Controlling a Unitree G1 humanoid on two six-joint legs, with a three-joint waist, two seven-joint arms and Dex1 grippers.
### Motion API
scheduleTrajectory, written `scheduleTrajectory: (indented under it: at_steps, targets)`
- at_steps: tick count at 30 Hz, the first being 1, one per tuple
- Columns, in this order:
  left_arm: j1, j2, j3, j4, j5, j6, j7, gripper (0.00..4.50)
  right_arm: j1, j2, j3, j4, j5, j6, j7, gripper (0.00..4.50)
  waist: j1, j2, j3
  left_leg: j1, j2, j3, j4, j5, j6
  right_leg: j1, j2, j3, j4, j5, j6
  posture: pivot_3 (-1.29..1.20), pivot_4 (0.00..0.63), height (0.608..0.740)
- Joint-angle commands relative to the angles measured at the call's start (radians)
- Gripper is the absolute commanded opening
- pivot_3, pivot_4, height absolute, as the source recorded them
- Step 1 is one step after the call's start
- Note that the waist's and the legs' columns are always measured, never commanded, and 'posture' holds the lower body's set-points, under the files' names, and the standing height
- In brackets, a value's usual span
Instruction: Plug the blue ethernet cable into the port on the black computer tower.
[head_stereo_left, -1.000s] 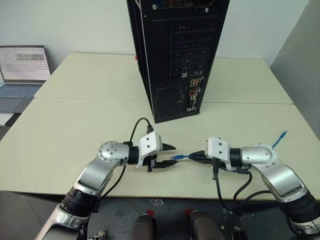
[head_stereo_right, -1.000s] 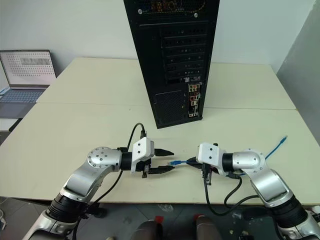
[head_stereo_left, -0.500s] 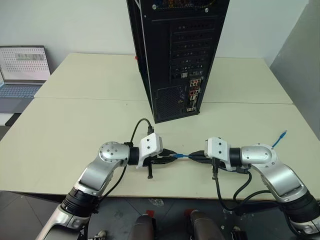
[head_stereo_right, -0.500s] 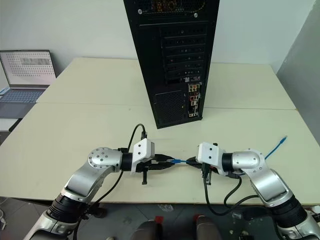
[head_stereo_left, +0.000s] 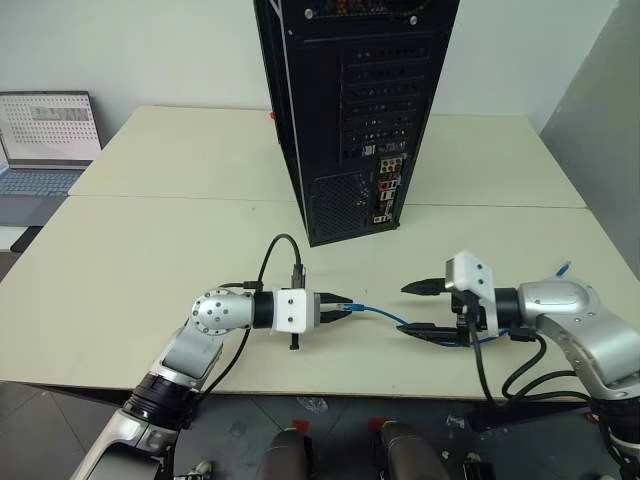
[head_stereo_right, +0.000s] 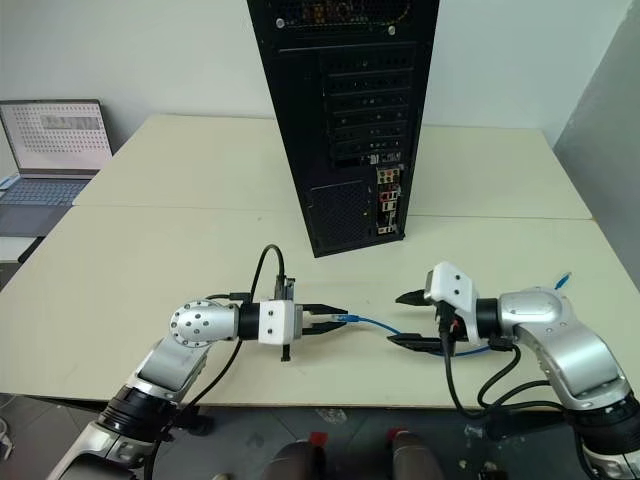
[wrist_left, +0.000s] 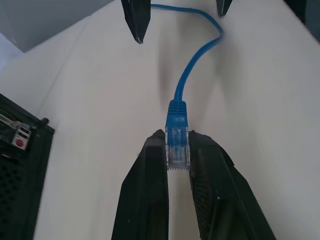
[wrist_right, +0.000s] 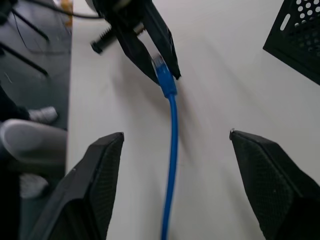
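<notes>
Now the left hand (head_stereo_left: 341, 306) pinches the blue ethernet cable (head_stereo_left: 385, 314)'s plug; the right hand (head_stereo_left: 417, 308) gapes around its cord.

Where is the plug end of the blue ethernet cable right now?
The plug is pinched in the left tool, above the table's front edge, short of the black computer tower.

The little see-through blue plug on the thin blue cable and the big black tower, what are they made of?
The clear-blue plug looks like glossy plastic: you can see through it. The tall black computer tower looks like painted metal, punched with tiny vent holes.
</notes>
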Motion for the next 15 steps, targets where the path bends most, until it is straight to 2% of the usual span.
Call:
scheduleTrajectory:
  at_steps: [1, 4, 7, 15]
  targets:
    - [-0.049, -0.01, 0.043, 0.099, 0.117, -0.336, 0.149, 0.3, -0.021, 0.06, -0.055, -0.042, 0.13, 0.122, -0.083, 3.52, 0.001, 0.0, 0.0, 0.0, 0.0, 0.0, 0.0, 0.0, 0.0, 0.0, 0.0, 0.0, 0.0, 0.0, 0.0, 0.0, 0.15, 0.74]
    - [-0.079, -0.012, 0.066, 0.175, 0.2, -0.497, 0.259, 0.3, -0.04, 0.118, -0.047, -0.023, 0.163, 0.174, -0.146, 3.52, 0.001, 0.0, 0.0, -0.001, -0.001, 0.0, 0.0, 0.0, 0.0, 0.0, -0.001, 0.0, 0.0, 0.0, 0.0, 0.0, 0.15, 0.74]
    - [-0.09, -0.012, 0.077, 0.222, 0.261, -0.583, 0.341, 0.3, -0.053, 0.173, -0.03, -0.004, 0.182, 0.2, -0.191, 3.52, 0.001, 0.0, 0.0, -0.001, -0.001, 0.0, 0.0, 0.0, 0.0, 0.0, -0.001, -0.001, 0.0, 0.0, 0.0, 0.0, 0.15, 0.74]
    - [-0.086, 0.003, 0.07, 0.241, 0.341, -0.643, 0.453, 0.3, -0.094, 0.263, 0.005, 0.036, 0.217, 0.229, -0.234, 3.52, -0.001, 0.0, 0.0, -0.001, -0.001, 0.0, 0.0, 0.0, 0.0, 0.0, -0.001, -0.001, 0.0, 0.0, 0.0, 0.0, 0.15, 0.74]
